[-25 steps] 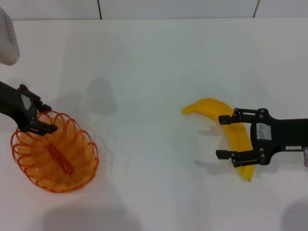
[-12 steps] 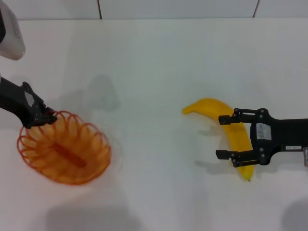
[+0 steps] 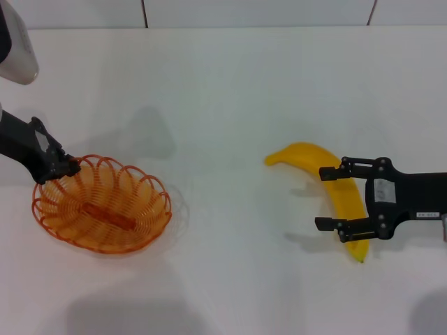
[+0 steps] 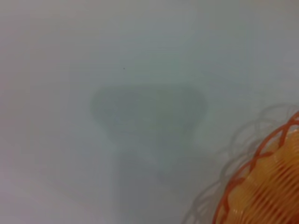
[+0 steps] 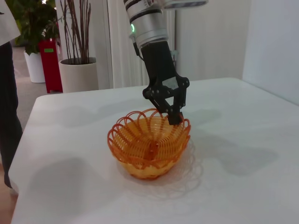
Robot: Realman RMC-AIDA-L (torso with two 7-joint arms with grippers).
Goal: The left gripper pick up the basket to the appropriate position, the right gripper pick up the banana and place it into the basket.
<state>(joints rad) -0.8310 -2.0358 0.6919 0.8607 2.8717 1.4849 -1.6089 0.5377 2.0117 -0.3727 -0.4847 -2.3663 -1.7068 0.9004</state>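
One basket [image 3: 102, 213] rim-gripped by left pincer [image 3: 68, 167]; one banana [image 3: 334, 192] beneath open right pincer [image 3: 331, 198].

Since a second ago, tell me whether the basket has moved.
Yes. The basket, held at its rim by the left tool, has shifted toward the banana, which stayed put, and levelled out.

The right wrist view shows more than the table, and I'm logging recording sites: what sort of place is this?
Probably an office or lobby-like indoor space, not a kitchen: potted plants stand on the floor behind a plain white table, with pale curtains beyond. The left gripper holds the basket there.
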